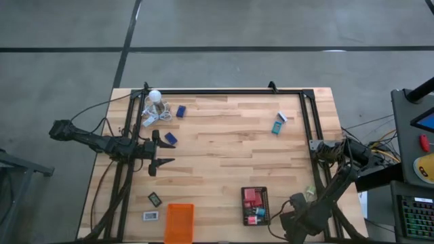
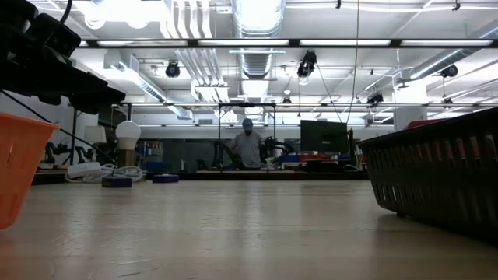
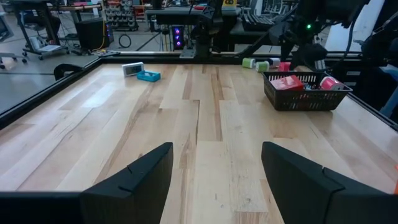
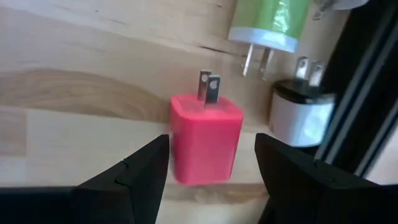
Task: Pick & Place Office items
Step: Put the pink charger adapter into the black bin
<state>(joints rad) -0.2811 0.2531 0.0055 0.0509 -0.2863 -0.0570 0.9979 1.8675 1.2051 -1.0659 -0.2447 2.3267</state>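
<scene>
My right gripper is open at the table's near right corner. Its fingers stand on either side of a red plug cube, which lies on the wood with its two prongs pointing away. A green plug and a black-and-white plug lie just beyond it by the rail. My left gripper hovers open over the table's left side. Two dark blue blocks lie near it. A teal box and a white box sit far right. Small black and white rectangles lie near left.
A black mesh basket with red and teal pieces stands near the right gripper. An orange tray sits at the near edge. A white bulb with cables lies in the far left corner. A black rail frames the table. A person stands in the room behind.
</scene>
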